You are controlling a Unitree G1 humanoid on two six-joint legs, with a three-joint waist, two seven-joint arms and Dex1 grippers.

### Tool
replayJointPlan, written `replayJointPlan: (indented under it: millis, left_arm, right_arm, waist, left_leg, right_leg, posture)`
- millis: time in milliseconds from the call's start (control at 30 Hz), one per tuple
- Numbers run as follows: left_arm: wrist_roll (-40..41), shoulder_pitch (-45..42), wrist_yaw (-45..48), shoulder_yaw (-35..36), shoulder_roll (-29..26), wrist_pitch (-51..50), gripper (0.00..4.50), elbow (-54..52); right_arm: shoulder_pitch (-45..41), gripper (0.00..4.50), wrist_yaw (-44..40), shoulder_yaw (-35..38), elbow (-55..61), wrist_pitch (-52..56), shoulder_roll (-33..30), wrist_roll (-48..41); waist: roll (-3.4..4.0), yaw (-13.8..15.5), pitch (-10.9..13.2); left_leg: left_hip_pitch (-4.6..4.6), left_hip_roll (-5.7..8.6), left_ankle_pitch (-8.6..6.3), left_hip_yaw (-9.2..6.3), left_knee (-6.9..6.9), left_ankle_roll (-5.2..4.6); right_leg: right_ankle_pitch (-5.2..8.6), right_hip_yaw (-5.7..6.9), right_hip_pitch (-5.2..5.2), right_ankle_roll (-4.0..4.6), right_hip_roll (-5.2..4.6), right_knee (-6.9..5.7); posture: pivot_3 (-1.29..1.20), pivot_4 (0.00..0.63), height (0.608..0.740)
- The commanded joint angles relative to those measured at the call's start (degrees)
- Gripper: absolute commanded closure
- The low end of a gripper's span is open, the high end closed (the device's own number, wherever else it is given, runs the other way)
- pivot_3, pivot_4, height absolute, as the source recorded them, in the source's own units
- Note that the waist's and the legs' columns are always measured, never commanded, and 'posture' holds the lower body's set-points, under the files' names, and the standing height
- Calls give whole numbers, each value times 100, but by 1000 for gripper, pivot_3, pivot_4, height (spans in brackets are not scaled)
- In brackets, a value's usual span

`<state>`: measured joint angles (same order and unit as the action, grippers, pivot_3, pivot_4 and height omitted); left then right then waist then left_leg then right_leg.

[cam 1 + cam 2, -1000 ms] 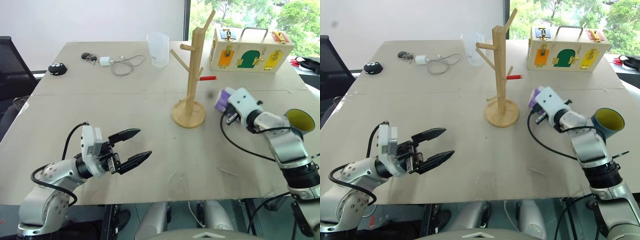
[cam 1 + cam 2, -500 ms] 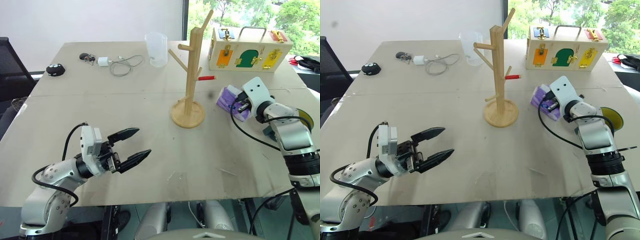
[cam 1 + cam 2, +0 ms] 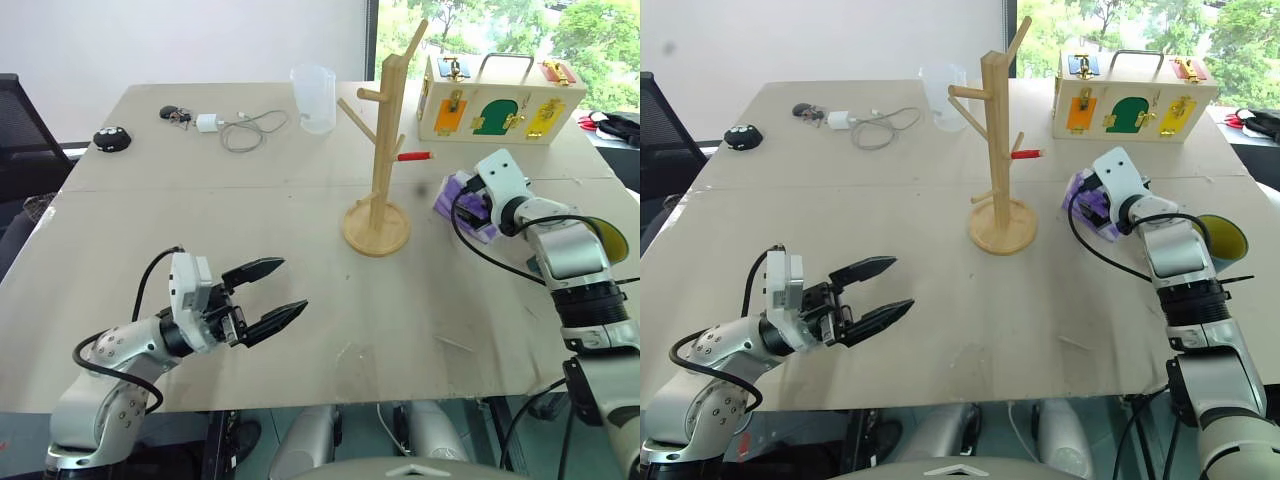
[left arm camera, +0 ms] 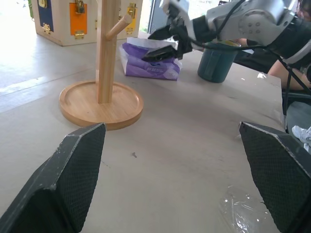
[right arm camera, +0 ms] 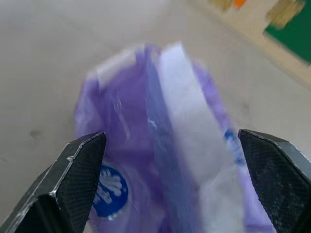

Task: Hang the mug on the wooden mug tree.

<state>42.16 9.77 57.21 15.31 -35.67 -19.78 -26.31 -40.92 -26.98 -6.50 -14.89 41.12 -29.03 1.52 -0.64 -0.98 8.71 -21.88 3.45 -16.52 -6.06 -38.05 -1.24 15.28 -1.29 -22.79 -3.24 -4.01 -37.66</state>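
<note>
both jaws stand spread and empty: the right gripper (image 4: 163,42) poised over a purple tissue pack (image 3: 462,203), seemingly meant to take it out of the way, the left gripper (image 3: 278,293) idle. the mug (image 4: 215,61) sits behind the right forearm, well apart from the wooden mug tree (image 3: 381,160).

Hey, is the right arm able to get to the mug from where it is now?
Probably yes, after pulling back: the right tool is open over the purple tissue pack, and the mug stands upright beside that forearm with nothing between.
</note>
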Motion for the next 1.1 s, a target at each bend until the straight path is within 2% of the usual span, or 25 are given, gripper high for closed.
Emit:
replayJointPlan:
  millis: [33,67,167,233,333,433,533,700,867,1100]
  left_arm:
    - [128,80,1,113,-21,41,0,-199]
    - [142,100,0,125,-25,42,0,-213]
    - [243,145,-30,186,-48,5,0,-296]
    - [316,166,-37,227,-65,-20,0,-339]
    - [439,167,-12,296,-71,-35,0,-382]
    - [659,140,116,413,-84,-27,0,-398]
    - [783,135,186,458,-114,-53,0,-398]
    - [815,95,200,395,-172,-69,0,-397]
    - [794,-54,224,327,-193,-77,0,-291]
    - [721,-363,333,153,-181,-80,0,-66]
  right_arm:
    - [-148,70,-165,-22,-465,27,85,-53]
    - [-162,70,-180,-4,-547,43,106,-60]
    - [-137,758,-350,26,-574,83,103,-132]
    - [-110,1785,-407,26,-486,109,73,-140]
    - [-67,2942,-445,20,-365,99,44,-123]
    - [-10,4400,-448,50,-155,81,21,-129]
    - [20,4460,-473,130,151,114,-13,-193]
    - [173,4460,-818,401,1334,686,-216,-662]
    - [507,4460,-1284,706,2755,1637,-717,-1348]
    - [1257,4460,-1703,1555,4470,2832,-1444,-2507]
  waist:
    - [-4,-17,-4]
    - [-6,-17,-6]
    - [-7,-13,-8]
    - [-7,-6,-8]
    - [-7,2,-8]
    - [-6,13,-8]
    - [-5,10,-7]
    - [4,12,-1]
    - [9,23,2]
    - [10,41,3]
  left_leg:
    - [2,0,0,4,0,0]
    - [5,-1,0,4,0,0]
    - [12,-1,0,4,-2,0]
    - [12,-1,0,3,-3,0]
    - [12,-1,0,3,-4,-1]
    - [10,-1,0,1,-4,0]
    - [9,-1,0,1,-3,0]
    - [0,-1,0,0,-1,0]
    - [-7,-2,-1,-5,0,-1]
    - [-10,-1,-1,-12,0,-2]
  right_leg:
    - [0,0,0,0,0,-1]
    - [0,-1,3,0,1,-2]
    - [0,-5,9,0,1,-6]
    - [0,-4,10,0,1,-8]
    - [0,-5,9,0,0,-8]
    - [0,-2,8,0,0,-7]
    - [0,-3,8,0,0,-6]
    - [0,-2,0,0,0,-2]
    - [0,0,-4,0,-1,2]
    - [0,8,0,0,-3,7]
  posture:
    - [0,150,740]
    - [0,150,740]
    - [0,150,740]
    - [0,150,740]
    - [0,150,740]
    - [0,150,740]
    - [0,150,740]
    - [0,150,740]
    - [0,150,740]
    - [0,150,740]
